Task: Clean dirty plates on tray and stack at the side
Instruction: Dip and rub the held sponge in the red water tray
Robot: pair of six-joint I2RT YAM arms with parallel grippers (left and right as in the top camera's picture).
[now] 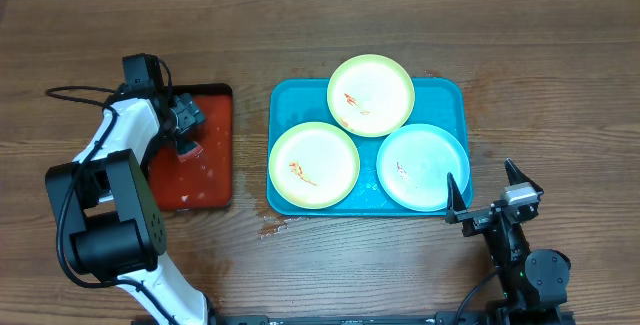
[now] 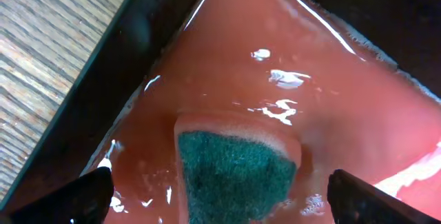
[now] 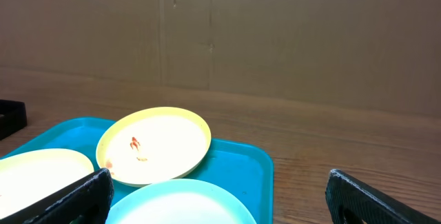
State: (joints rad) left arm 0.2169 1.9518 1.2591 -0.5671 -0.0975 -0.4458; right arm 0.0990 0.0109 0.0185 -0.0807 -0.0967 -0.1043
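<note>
We see three plates lying flat in the blue tray [image 1: 446,93]. One yellow-green plate [image 1: 371,95] sits at the tray's far edge. A second yellow-green plate [image 1: 314,165] is at the near left and a light blue plate [image 1: 422,167] at the near right. Their rims touch or slightly overlap, and each has small orange-red smears on its white centre.

Well to the left of the blue tray is a red tray [image 1: 205,180], wet and glossy. The left gripper [image 2: 222,195] hangs low over it with its fingers spread wide. A sponge [image 2: 234,176] lies between them, green scouring face up, and neither finger touches it. We judge the sponge soft and soaked. It should squash under a firm pinch across its short sides, and it may drip on the way over.

The right gripper [image 1: 480,170] waits just off the blue tray's near right corner, over the table [image 1: 560,65]. Its fingers are also wide apart and hold nothing.

The plates look like light, stiff plastic, so they will probably slide or spin when scrubbed unless one arm steadies them. The raised rim is the only good hold, and we would take it where it stands free of the neighbouring plates. A wet rim may be slippery.
</note>
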